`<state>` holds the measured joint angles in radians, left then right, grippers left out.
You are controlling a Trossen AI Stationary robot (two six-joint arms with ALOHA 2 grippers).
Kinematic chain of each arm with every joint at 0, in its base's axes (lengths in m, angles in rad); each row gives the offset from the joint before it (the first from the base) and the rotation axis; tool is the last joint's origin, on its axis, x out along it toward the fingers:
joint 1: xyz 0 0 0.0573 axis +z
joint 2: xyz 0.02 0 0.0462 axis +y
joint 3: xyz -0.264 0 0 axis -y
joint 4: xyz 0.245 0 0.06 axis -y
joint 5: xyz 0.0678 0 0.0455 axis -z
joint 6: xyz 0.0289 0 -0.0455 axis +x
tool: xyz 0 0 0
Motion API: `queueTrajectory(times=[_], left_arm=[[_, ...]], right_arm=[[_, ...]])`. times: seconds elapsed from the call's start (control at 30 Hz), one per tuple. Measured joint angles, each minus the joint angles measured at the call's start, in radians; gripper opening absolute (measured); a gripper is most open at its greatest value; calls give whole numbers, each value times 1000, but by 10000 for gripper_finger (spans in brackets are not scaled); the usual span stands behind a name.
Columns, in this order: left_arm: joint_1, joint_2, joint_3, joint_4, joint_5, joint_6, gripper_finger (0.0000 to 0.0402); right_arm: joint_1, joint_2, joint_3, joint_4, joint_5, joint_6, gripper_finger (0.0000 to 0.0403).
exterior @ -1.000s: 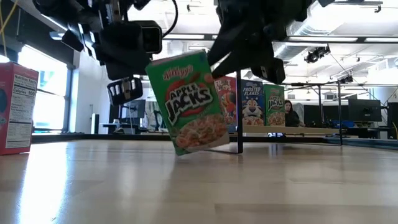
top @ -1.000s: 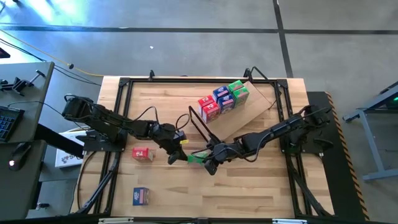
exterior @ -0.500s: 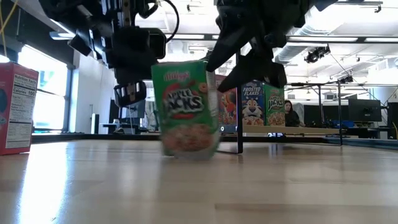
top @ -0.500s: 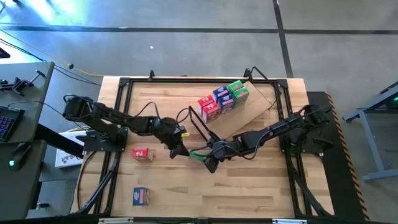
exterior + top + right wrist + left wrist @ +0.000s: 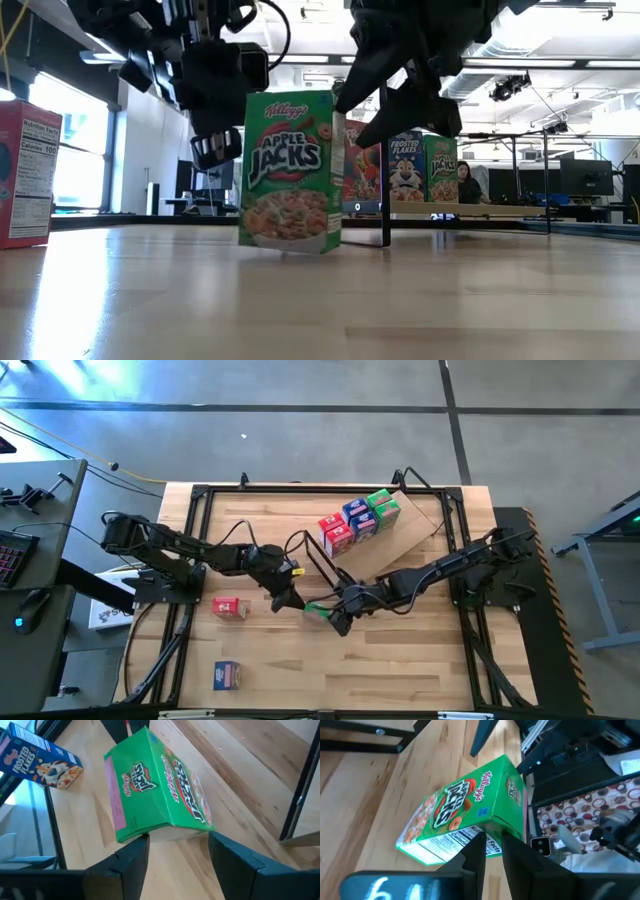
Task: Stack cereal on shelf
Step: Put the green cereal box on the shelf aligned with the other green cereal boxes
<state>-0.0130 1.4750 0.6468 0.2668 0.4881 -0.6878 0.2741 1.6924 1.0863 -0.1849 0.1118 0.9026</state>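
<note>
I found both arms reaching in toward the middle of the desk, elbows bent, wrists low. The left hand (image 5: 283,600) sat at the end of the left arm, angled toward the centre; its two fingers (image 5: 472,857) stood close together with a narrow gap. The right hand (image 5: 337,618) faced it from the opposite side, fingers (image 5: 131,862) spread well apart, gripping nothing.

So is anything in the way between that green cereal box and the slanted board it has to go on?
Partly: the black wire frame along the shelf's lower edge stands between them, so the green box probably has to be lifted over it.
</note>
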Motion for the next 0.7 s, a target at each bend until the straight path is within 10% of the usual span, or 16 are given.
queueTrajectory(times=[0.7], left_arm=[[-20,0,-1,-60,-142,230,149]], right_arm=[[99,-93,23,-7,164,-274,309]])
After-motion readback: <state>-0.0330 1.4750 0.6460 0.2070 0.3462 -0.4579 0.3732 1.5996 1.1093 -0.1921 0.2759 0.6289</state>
